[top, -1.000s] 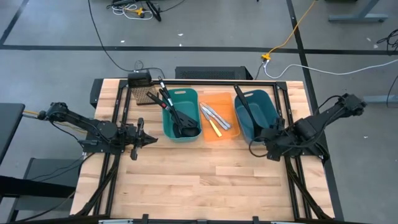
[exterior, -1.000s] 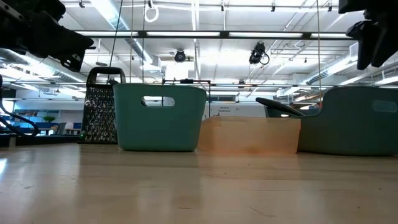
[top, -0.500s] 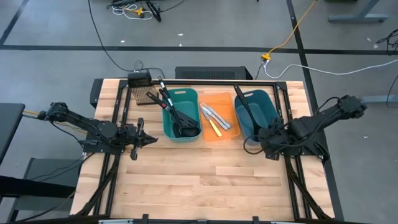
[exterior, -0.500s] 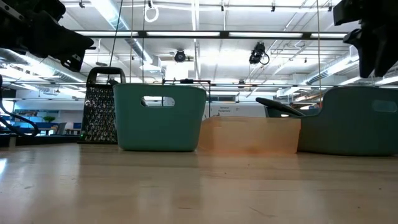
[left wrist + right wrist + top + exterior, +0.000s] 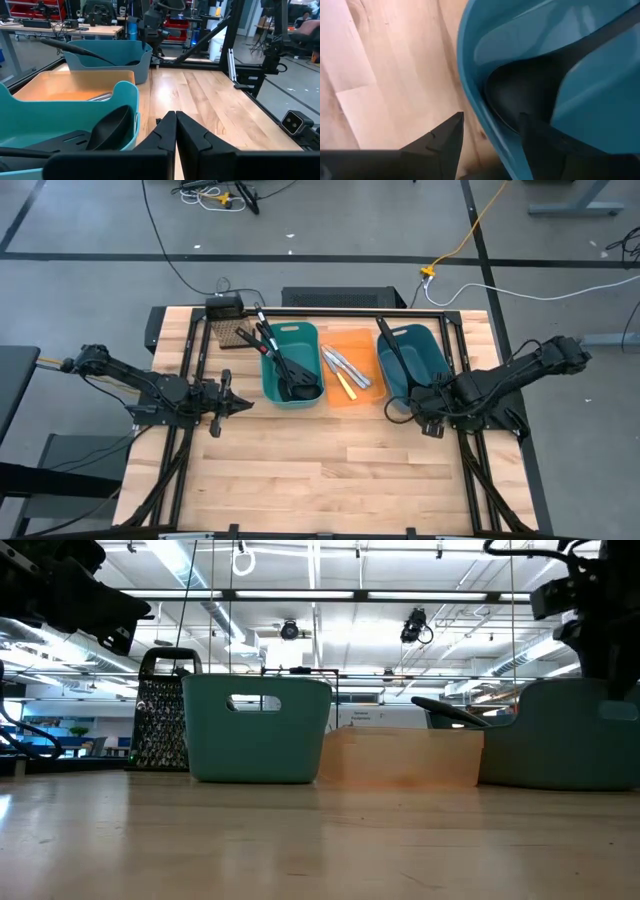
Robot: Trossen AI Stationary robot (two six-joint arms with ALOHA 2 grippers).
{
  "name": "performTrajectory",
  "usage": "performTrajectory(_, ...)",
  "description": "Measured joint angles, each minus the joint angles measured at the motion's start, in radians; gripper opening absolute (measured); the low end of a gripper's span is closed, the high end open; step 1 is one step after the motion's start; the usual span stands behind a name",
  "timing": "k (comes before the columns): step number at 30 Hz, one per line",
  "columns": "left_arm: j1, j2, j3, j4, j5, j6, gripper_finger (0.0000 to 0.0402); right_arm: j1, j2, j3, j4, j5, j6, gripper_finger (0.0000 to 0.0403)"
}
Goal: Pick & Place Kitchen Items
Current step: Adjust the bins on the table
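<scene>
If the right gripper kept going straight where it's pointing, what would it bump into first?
Probably the near rim of the blue bin, which sits between the right gripper fingers; the black ladle lies just beyond inside. Depth is uncertain.

You're in a robotics lab or workshop: butcher-block counter [image 5: 330, 470] inside a black metal frame [image 5: 440, 315], cables [image 5: 480, 220] trailing over grey taped floor, open ceiling with strip lights [image 5: 330, 552], red storage racks [image 5: 30, 9] and workbenches behind
</scene>
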State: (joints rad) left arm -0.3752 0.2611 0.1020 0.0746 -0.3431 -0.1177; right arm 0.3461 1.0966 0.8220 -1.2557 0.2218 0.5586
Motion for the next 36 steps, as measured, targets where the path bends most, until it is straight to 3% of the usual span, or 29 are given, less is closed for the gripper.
performTrajectory(7, 0.000, 0.000, 0.000, -0.001, 0.000, 0.000, 0.0011, -0.039, 0.000, -0.059, 0.093, -0.073, -0.018, 0.0154)
performTrajectory(19, 0.000, 0.000, 0.000, -0.001, 0.000, 0.000, 0.0012, -0.075, 0.000, -0.066, 0.169, -0.084, -0.022, 0.0044)
performTrajectory(36, 0.000, 0.000, 0.000, -0.001, 0.000, 0.000, 0.0012, -0.103, 0.000, -0.066, 0.202, -0.085, -0.067, 0.0034)
